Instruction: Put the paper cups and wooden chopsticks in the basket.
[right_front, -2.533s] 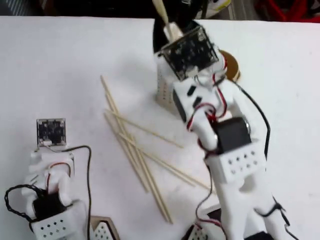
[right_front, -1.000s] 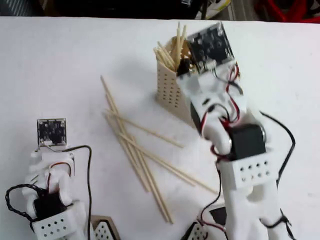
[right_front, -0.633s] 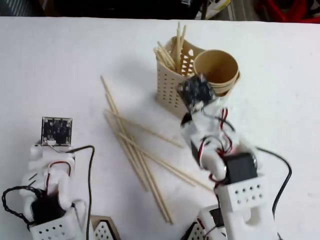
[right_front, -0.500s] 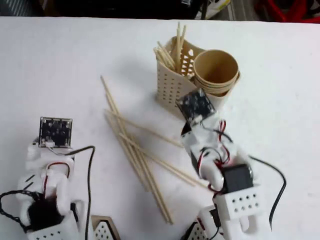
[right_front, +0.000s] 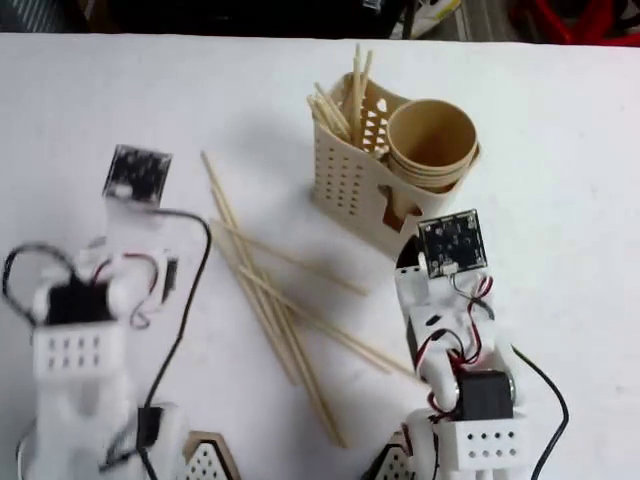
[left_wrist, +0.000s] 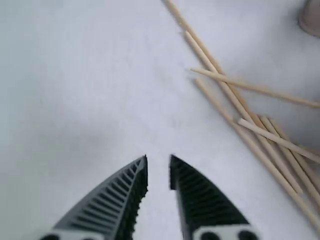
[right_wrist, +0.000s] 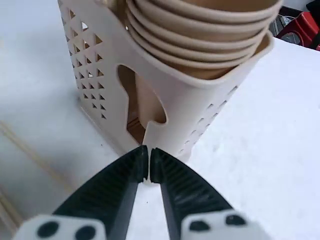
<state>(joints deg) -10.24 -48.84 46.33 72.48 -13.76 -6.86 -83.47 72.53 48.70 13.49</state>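
Observation:
A cream perforated basket (right_front: 350, 175) stands at the table's far middle. It holds stacked paper cups (right_front: 432, 140) and several upright wooden chopsticks (right_front: 345, 95). More chopsticks (right_front: 280, 300) lie loose and crossed on the white table, left of and nearer than the basket. My right gripper (right_wrist: 148, 152) is shut on nothing, low in front of the basket (right_wrist: 100, 75) wall under the cups (right_wrist: 200, 30). My left gripper (left_wrist: 158, 161) hovers slightly open over bare table, with the loose chopsticks (left_wrist: 250, 130) just beside it. The left arm (right_front: 100, 290) stands left of the pile, the right arm (right_front: 455, 320) right of it.
The table's far edge (right_front: 200, 35) runs close behind the basket, with dark clutter beyond it. A small perforated piece (right_front: 205, 460) sits at the front edge between the arm bases. White table stretches to the left and right of the basket.
The right arm released chopsticks into the basket and drew back toward the front, gripper shut. The left arm swung forward and rightward toward the loose chopsticks.

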